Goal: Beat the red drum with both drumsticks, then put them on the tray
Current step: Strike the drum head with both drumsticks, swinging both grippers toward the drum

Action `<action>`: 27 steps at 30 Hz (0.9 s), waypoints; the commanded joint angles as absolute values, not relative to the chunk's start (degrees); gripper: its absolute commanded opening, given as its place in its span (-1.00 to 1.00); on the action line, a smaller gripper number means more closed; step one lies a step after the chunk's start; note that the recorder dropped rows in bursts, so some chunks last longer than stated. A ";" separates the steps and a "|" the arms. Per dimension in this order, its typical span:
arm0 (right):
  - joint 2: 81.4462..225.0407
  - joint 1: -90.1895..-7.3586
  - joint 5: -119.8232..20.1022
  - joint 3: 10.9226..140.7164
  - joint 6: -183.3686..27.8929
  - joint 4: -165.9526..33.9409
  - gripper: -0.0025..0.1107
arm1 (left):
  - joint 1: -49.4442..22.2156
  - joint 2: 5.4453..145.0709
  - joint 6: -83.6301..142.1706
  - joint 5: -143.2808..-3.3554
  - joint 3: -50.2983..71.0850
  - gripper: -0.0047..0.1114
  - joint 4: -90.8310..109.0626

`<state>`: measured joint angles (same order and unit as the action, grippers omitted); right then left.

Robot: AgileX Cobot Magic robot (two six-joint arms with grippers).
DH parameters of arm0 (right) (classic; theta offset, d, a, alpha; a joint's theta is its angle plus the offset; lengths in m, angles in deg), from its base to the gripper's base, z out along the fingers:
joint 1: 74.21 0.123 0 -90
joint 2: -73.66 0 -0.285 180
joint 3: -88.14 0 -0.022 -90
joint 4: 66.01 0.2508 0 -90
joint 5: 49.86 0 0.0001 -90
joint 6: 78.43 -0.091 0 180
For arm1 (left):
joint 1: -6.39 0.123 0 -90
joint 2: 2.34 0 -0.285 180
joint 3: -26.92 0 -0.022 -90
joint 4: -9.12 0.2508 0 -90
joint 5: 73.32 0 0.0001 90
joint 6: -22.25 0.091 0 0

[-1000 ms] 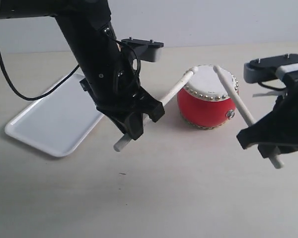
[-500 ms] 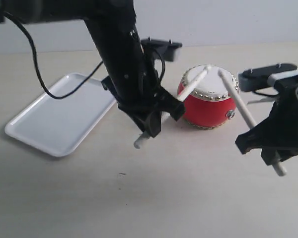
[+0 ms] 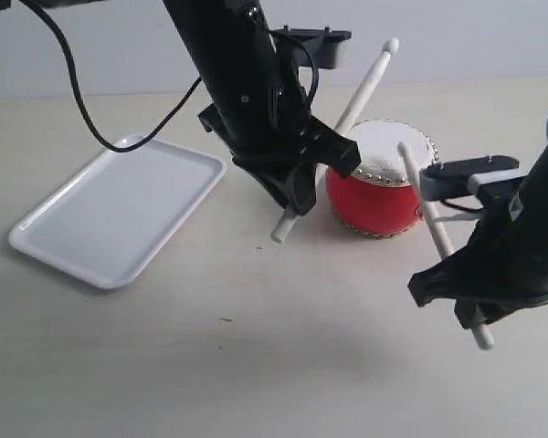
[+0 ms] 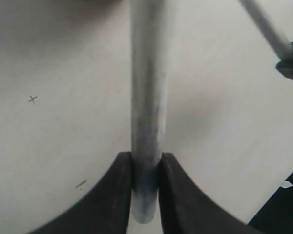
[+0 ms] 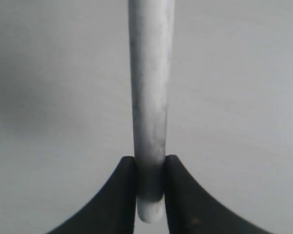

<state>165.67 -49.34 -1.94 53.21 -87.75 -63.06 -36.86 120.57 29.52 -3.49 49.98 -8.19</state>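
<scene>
Exterior view, clock directions as seen there. The left end effector (image 3: 295, 199) is pinching the left drumstick (image 3: 365, 84) close to its butt. The left wrist view shows both jaws pressed on the shaft (image 4: 146, 168). The right end effector (image 3: 468, 306) pinches the right drumstick (image 3: 429, 203) the same way, near the butt (image 5: 150, 170).

The red drum (image 3: 376, 193) sits on the table (image 3: 256, 374), at 3 o'clock from the left end effector and just beside it. From the right end effector it lies at 11 o'clock and further off.

- **Left stick:** long axis runs 7-to-1. The tip is up in the air, past the drum's far rim and clear of the white head.
- **Right stick:** long axis runs 5-to-11. The tip is a little right of the head's middle; I can't tell whether it touches or sits just above.

Probably mid-beat, with the left stick cocked high for a stroke. The key relation is that the head lies below the left tip, toward 6 o'clock, so the tip has to tilt down onto it.

The tray (image 3: 110, 214) is at 9 o'clock from the left end effector, well apart, with its long axis roughly 8-to-2. The left arm is clearly nearer to it. The right arm would have to cross past the drum.
</scene>
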 commanded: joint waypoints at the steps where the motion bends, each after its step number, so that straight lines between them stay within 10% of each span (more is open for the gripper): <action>1: 150.09 -49.54 1.85 55.32 -89.23 -63.33 -0.96 | -37.22 127.62 28.95 -3.36 48.98 -0.92 -8.71; 18: 174.96 -49.54 -11.22 52.07 -88.60 -63.36 -0.96 | -37.50 118.81 27.74 -3.36 50.97 -0.92 -8.65; 27: 155.04 -49.54 -0.03 54.81 -89.15 -63.37 -0.96 | -37.72 123.88 27.86 -3.36 49.91 -0.92 -6.26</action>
<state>164.08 -49.34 -2.38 54.14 -89.19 -63.04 -37.24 120.79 28.11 -3.36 50.72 -5.76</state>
